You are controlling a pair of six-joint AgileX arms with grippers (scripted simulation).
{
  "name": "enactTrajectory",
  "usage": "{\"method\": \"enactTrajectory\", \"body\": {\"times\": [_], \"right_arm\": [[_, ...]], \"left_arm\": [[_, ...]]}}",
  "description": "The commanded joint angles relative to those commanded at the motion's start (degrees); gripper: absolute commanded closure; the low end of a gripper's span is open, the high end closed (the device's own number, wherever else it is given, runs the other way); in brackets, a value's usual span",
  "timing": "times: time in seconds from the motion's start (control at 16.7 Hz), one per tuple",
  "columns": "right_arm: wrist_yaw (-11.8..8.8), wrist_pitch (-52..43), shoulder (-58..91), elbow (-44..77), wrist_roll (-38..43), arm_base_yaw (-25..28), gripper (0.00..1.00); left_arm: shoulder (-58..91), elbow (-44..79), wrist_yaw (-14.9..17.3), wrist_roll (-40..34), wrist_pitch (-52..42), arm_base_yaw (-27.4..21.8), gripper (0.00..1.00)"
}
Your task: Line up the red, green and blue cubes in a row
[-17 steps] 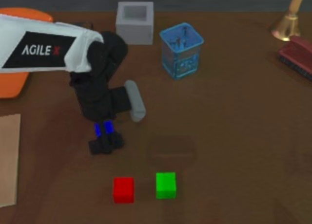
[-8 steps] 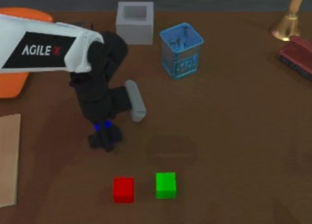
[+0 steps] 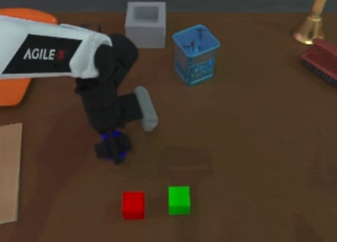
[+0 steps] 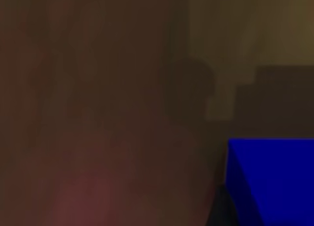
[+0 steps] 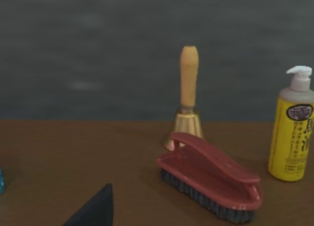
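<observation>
— How many cubes can you count?

— Three: one red cube [image 3: 133, 205] and one green cube [image 3: 179, 200] side by side with a small gap on the near part of the worktop [image 3: 253, 147], and one blue cube [image 3: 115, 145], mostly hidden from above, with only blue slivers showing between the left tool's [image 3: 112, 149] fingers. There is also one grey box [image 3: 146, 23], one light-blue bin [image 3: 196, 54], one bell [image 5: 185, 113], one red brush [image 5: 208, 179] and one yellow pump bottle [image 5: 292, 132].

— What is the left tool doing?

— It is clamped on the blue cube, whose face fills a corner of the left wrist view [image 4: 274, 182]. It sits behind the red cube, a little to the left, apart from the pair.

— The right tool?

— Not seen from above; I cannot tell its fingers' state.
</observation>
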Motion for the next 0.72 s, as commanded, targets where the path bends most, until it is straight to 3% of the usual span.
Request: {"method": "enactTrajectory", "body": {"times": [0.48,0.72], "right_arm": [[0.0,0.0,0.0,0.0,0.0,0.0,0.00],[0.0,0.0,0.0,0.0,0.0,0.0,0.00]], "left_arm": [[-4.9,7.3,0.0,-0.1,-12.7,1.0,1.00],[-5.7,8.1,-0.1,-0.2,-13.8,1.1,1.00]]}}
